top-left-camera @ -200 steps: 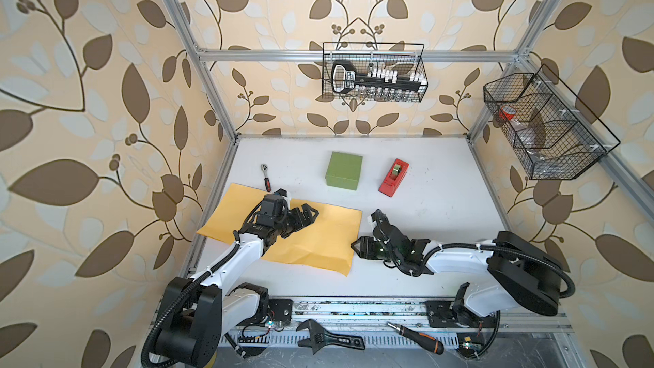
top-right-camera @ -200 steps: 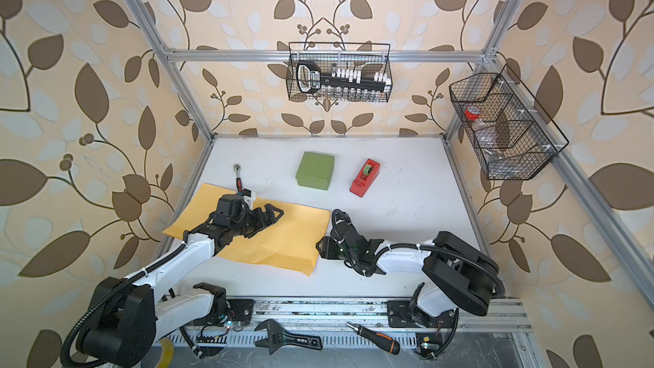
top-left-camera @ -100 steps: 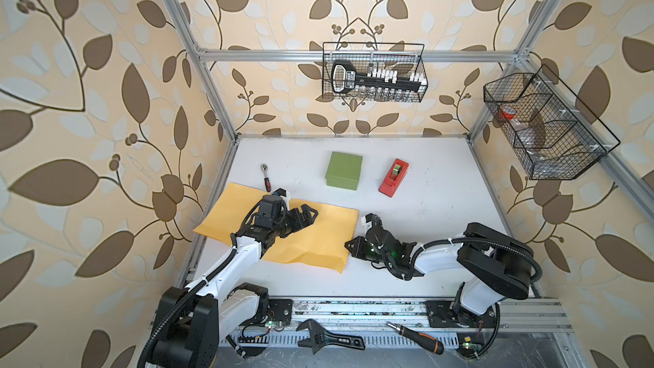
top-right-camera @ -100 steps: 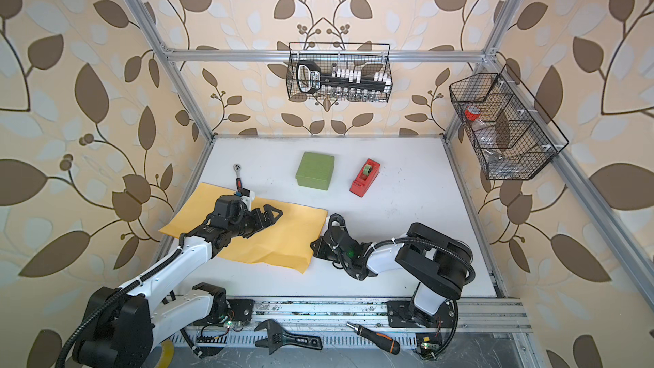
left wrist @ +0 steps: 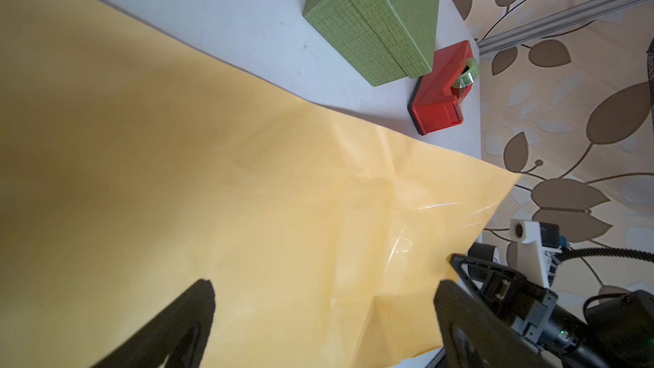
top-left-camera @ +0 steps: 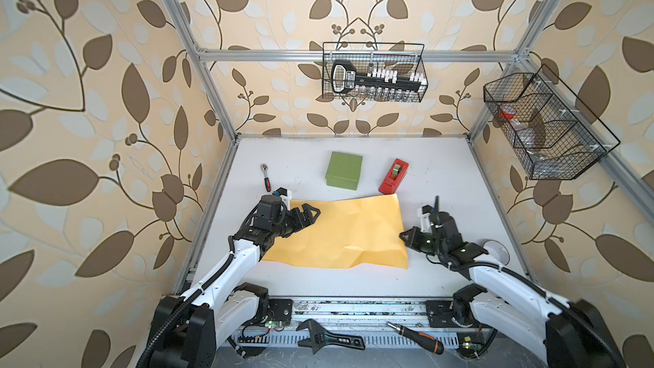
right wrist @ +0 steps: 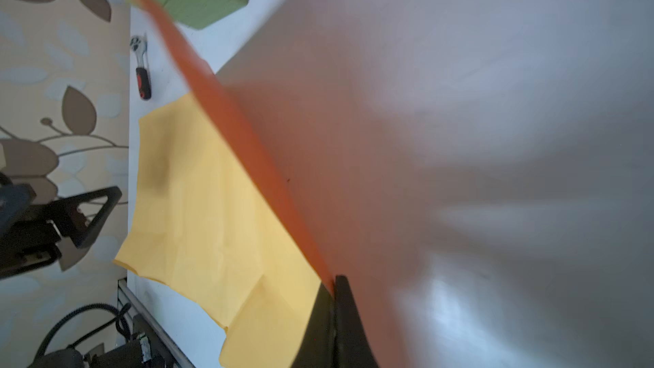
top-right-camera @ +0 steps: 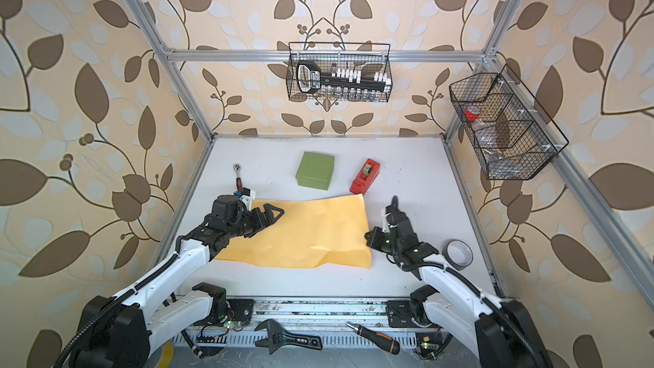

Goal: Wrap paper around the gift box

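The yellow paper (top-left-camera: 336, 235) (top-right-camera: 300, 238) lies creased in the middle of the white table (top-left-camera: 442, 171). Its right edge is pinched in my right gripper (top-left-camera: 406, 237) (top-right-camera: 370, 235) (right wrist: 334, 300), whose jaws are shut; there the edge is lifted and the orange underside (right wrist: 230, 122) shows. My left gripper (top-left-camera: 312, 214) (top-right-camera: 276, 213) (left wrist: 325, 302) hovers open over the paper's left part, holding nothing. The olive-green gift box (top-left-camera: 344, 170) (top-right-camera: 315, 170) (left wrist: 375, 12) stands apart behind the paper.
A red tape dispenser (top-left-camera: 394, 176) (top-right-camera: 365, 176) sits at the paper's far right corner. A ratchet (top-left-camera: 266, 175) lies at the back left, a grey tape roll (top-right-camera: 457, 254) at the right. A wrench (top-left-camera: 329, 339) and a screwdriver (top-left-camera: 416, 338) lie on the front rail.
My right gripper shut on the paper's right edge and dragged the sheet rightward from the left side to the middle. The left gripper stayed open over the paper.
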Action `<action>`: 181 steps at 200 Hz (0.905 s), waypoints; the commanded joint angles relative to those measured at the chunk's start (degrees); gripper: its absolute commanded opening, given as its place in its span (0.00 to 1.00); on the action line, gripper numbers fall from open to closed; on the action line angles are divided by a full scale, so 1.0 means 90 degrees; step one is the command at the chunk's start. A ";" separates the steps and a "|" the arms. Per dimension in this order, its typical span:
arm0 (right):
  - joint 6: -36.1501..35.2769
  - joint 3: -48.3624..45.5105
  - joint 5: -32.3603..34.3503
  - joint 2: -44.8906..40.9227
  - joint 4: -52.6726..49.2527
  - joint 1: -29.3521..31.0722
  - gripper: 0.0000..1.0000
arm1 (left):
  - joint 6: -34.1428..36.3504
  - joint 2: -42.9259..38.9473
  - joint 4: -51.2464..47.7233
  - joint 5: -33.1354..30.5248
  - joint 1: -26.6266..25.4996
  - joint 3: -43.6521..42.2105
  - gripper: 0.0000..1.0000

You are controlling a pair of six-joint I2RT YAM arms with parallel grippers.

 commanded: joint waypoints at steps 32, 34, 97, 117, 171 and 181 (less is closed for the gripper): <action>-0.0939 0.0397 -0.1253 0.0434 -0.1344 -0.1737 0.00 | -0.0050 0.0796 0.0311 -0.0006 -0.0252 0.0126 0.98; -0.0966 0.0426 -0.1244 0.0475 -0.1366 -0.1772 0.00 | -0.0039 0.0834 0.0320 -0.0009 -0.0254 0.0138 0.97; -0.1307 0.0582 -0.0869 0.0915 -0.1354 -0.2483 0.00 | 0.0102 0.1906 0.0609 -0.0167 -0.0667 0.0059 0.95; -0.1336 0.0609 -0.0543 0.0961 -0.1218 -0.2627 0.01 | 0.0081 0.1928 0.0653 -0.0167 -0.1009 -0.0089 0.94; -0.1558 0.1010 0.0072 0.0763 -0.0999 -0.3491 0.27 | -0.0483 0.1655 0.0880 -0.0031 -0.1939 -0.0662 0.91; -0.1557 0.1096 0.0183 0.0652 -0.0974 -0.3506 0.34 | -0.0627 0.1488 0.0903 -0.0004 -0.2046 -0.0739 0.91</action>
